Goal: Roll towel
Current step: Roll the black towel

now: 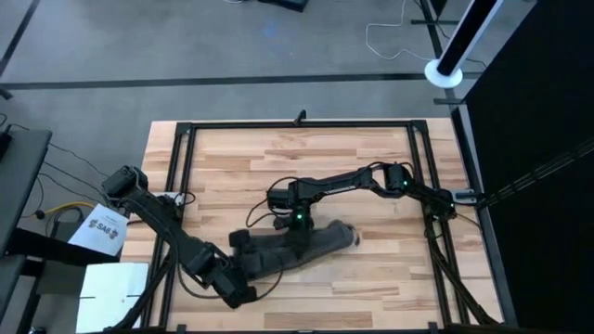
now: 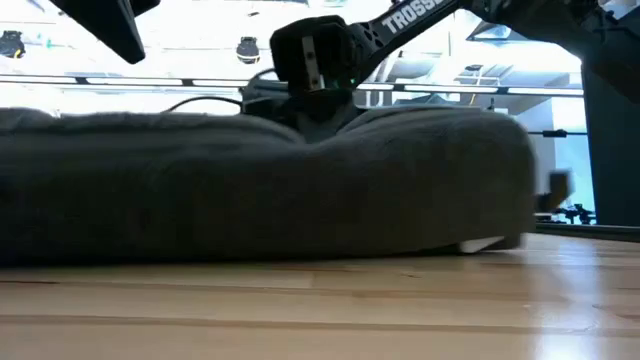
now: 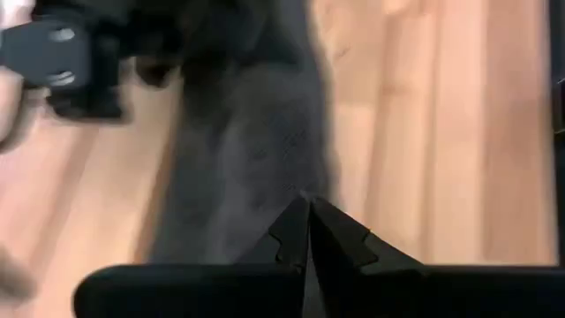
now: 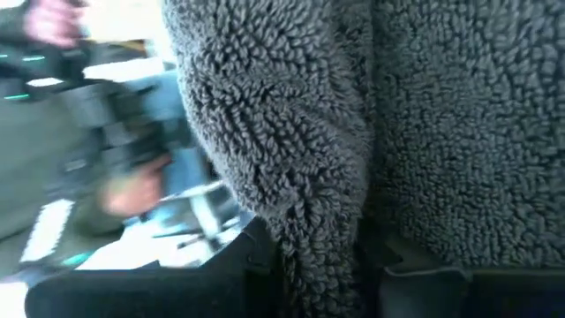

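The towel [image 1: 302, 247] lies as a long, thick, dark grey roll near the middle of the wooden worktop [image 1: 371, 167], running slantwise from the left arm's side up toward the right. In the low view it fills most of the width as a plump bundle [image 2: 300, 190] with a small white tag [image 2: 482, 244] showing under its end. The right gripper [image 1: 299, 223] sits on the roll's middle, its fingers clamped on a fold of the looped cloth [image 4: 309, 177], which bunches between them in the right wrist view. The left gripper [image 1: 243, 278] is at the roll's lower left end, its fingers [image 3: 291, 234] pressed together with nothing between them, the towel [image 3: 247, 150] just ahead of their tips.
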Controlling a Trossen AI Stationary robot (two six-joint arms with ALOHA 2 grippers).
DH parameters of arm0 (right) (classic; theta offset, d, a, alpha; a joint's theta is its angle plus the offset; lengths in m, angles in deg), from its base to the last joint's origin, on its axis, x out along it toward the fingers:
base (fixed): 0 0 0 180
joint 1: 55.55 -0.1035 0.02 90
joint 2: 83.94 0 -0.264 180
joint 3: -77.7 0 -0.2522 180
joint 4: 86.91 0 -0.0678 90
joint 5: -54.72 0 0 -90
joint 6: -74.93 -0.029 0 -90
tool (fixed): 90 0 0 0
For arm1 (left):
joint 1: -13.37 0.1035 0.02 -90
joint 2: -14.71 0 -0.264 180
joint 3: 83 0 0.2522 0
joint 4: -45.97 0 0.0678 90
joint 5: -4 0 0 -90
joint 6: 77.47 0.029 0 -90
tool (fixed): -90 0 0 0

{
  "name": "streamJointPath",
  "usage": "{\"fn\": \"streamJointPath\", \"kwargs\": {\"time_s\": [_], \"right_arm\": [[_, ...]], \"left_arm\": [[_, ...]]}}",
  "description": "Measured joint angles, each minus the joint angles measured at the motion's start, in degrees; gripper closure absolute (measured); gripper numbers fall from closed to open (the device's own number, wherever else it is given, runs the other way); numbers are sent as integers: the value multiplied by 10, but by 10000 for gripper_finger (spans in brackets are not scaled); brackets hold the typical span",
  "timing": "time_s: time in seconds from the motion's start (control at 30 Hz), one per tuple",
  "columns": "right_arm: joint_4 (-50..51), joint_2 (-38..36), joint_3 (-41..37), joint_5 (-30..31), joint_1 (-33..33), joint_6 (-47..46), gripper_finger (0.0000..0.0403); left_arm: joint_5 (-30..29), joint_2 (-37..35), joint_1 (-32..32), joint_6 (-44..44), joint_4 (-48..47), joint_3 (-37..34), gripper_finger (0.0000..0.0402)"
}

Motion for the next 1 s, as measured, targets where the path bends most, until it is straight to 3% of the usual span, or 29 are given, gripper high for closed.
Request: {"fn": "streamJointPath", "kwargs": {"time_s": [0.07,0.2,0.33,0.5,0.63,0.83,1.0], "right_arm": [[1,0,-18,-32,0,-4,345],[-6,-2,-46,-41,0,-2,345],[-5,-4,-51,-39,-6,1,345],[-22,-4,-52,-34,-18,1,345],[-32,-4,-52,-31,-24,1,345],[-48,-3,-52,-31,-27,1,345],[-53,-3,-52,-29,-28,1,345]], "left_arm": [[2,16,0,-1,-5,9,401],[23,37,8,-36,25,11,399],[38,44,22,-54,57,11,369],[127,45,51,-83,80,11,284],[182,45,74,-56,112,11,196],[190,65,67,69,129,11,79],[177,106,61,43,126,11,51]]}}
